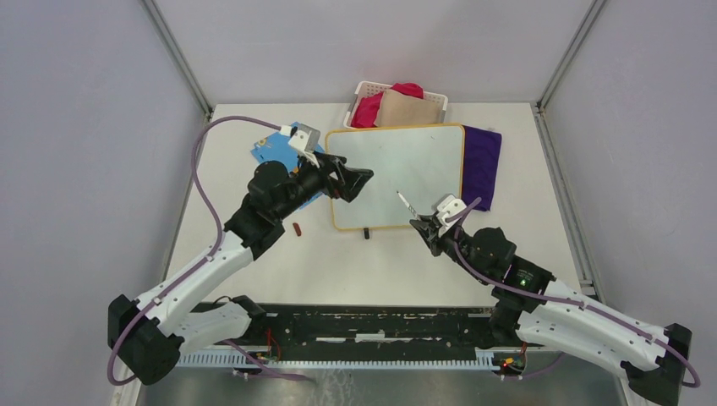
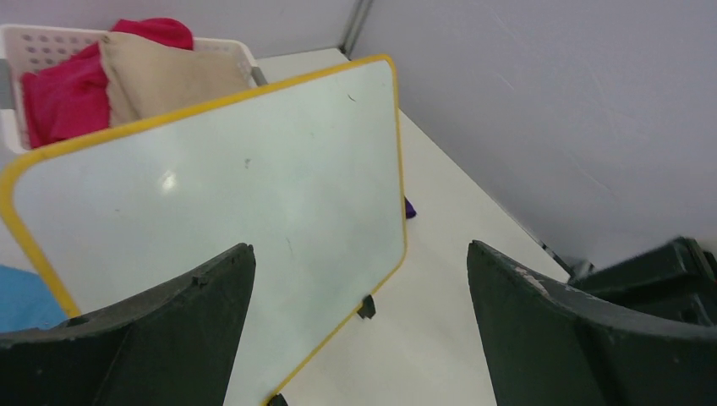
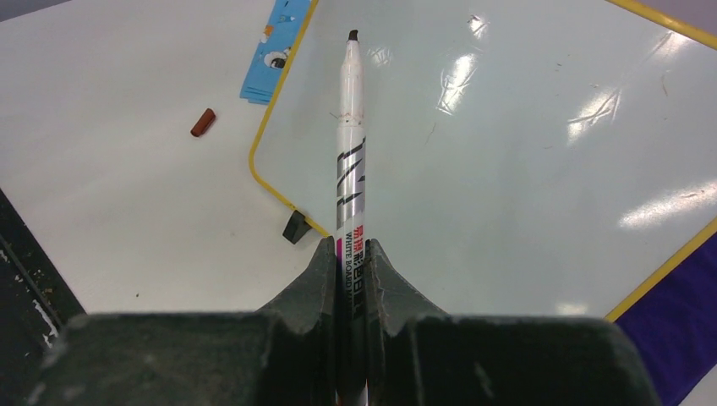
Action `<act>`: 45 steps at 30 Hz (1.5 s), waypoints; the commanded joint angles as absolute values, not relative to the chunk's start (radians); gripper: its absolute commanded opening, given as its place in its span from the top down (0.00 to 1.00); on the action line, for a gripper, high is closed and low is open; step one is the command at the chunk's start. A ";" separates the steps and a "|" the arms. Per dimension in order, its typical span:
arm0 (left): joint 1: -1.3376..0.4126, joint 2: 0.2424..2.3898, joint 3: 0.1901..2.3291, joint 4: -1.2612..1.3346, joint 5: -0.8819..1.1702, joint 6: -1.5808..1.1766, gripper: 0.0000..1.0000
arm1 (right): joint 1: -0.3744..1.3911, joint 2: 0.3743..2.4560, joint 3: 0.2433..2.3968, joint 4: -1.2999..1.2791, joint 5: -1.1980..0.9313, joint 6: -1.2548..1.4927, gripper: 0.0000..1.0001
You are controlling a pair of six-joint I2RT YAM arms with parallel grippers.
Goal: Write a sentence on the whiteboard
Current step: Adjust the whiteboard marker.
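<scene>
The whiteboard [image 1: 397,165] looked stiff yet light, best braced at its frame — left end effector [image 2: 359,254] gaped, right end effector [image 3: 351,254] clenched the marker [image 3: 349,161].

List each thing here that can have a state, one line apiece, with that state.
whiteboard: lying flat, blank, nothing written.
marker: uncapped, tip pointing out over the whiteboard.
red cap: off the marker, loose on the table.
left gripper: jaws wide open, empty.
right gripper: jaws shut on the marker.
basket: holding a red cloth and a beige cloth.
</scene>
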State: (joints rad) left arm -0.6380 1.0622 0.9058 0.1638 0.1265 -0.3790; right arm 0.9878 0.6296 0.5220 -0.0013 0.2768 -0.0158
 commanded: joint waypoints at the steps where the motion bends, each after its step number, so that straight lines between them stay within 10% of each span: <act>1: -0.641 0.976 0.817 0.365 0.357 -0.417 0.00 | 0.987 0.624 0.573 0.003 0.208 -0.056 1.00; 29: -0.759 0.995 0.799 0.517 0.791 -0.492 0.05 | 0.987 0.627 0.612 0.210 -0.166 -0.002 1.00; 45: -0.774 0.961 0.783 0.579 0.846 -0.526 0.44 | 0.988 0.642 0.612 0.247 -0.332 -0.002 1.00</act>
